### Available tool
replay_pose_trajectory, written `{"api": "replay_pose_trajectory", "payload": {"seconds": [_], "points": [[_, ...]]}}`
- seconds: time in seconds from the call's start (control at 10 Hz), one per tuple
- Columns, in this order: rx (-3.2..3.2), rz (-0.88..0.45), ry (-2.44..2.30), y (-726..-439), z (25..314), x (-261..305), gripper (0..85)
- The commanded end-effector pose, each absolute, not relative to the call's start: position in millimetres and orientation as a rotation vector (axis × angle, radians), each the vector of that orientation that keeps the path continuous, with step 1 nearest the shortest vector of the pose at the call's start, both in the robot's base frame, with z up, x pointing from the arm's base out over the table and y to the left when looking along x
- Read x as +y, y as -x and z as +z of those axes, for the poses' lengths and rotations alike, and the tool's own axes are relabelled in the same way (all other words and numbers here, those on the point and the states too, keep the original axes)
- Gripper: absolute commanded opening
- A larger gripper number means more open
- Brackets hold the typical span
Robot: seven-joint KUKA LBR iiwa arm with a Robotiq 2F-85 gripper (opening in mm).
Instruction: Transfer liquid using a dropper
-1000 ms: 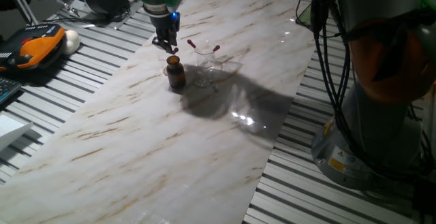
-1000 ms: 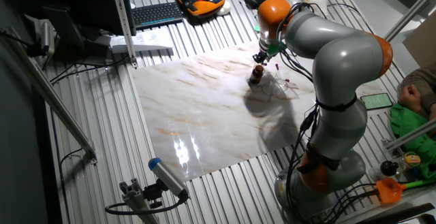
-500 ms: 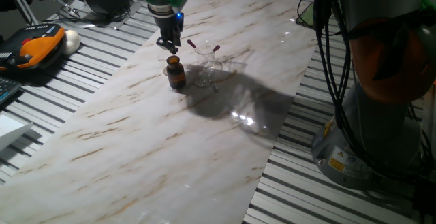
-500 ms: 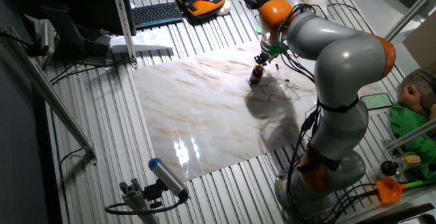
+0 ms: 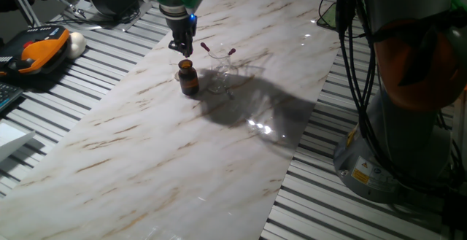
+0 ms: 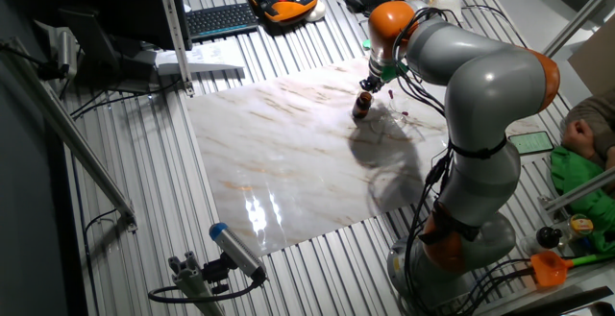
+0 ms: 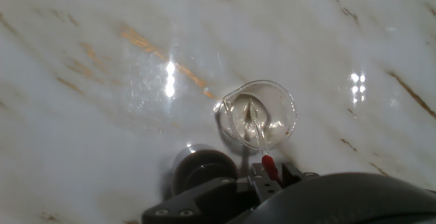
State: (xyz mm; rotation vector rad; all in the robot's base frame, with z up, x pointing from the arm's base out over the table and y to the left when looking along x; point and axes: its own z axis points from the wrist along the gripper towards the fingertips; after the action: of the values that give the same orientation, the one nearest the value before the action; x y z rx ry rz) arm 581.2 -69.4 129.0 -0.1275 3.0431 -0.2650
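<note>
We cannot see the lower stem of the dropper (image 7: pixel 268 165) against the glass beaker (image 7: pixel 259 114), and the hand's body hides the brown bottle's (image 5: pixel 189 77) base in the hand view. The gripper (image 5: pixel 182 47) hangs just above that bottle, fingers clenched on the dropper's red bulb. Two more droppers (image 5: pixel 217 50) lean in the beaker beside the bottle on the marble surface (image 5: pixel 146 152).

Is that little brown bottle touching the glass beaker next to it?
Apart. In the hand view, a strip of marble shows between the brown bottle and the glass beaker; one fixed view also shows them side by side.
</note>
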Motion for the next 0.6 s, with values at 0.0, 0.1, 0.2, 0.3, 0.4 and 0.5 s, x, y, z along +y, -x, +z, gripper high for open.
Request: {"api": "replay_pose_trajectory", "payload": {"seconds": [0.0,0.1,0.2,0.3,0.4,0.5], "points": [[3.043,-0.262,0.129,-581.2,129.0,-69.4,17.0],[3.043,-0.262,0.129,-581.2,128.9,-69.5,17.0],[3.043,-0.262,0.129,-581.3,128.9,-69.5,17.0],[3.043,-0.262,0.129,-581.4,128.7,-69.6,17.0],[3.043,-0.263,0.134,-581.5,128.6,-69.7,17.0],[3.047,-0.256,0.14,-581.7,129.0,-69.6,17.0]]}}
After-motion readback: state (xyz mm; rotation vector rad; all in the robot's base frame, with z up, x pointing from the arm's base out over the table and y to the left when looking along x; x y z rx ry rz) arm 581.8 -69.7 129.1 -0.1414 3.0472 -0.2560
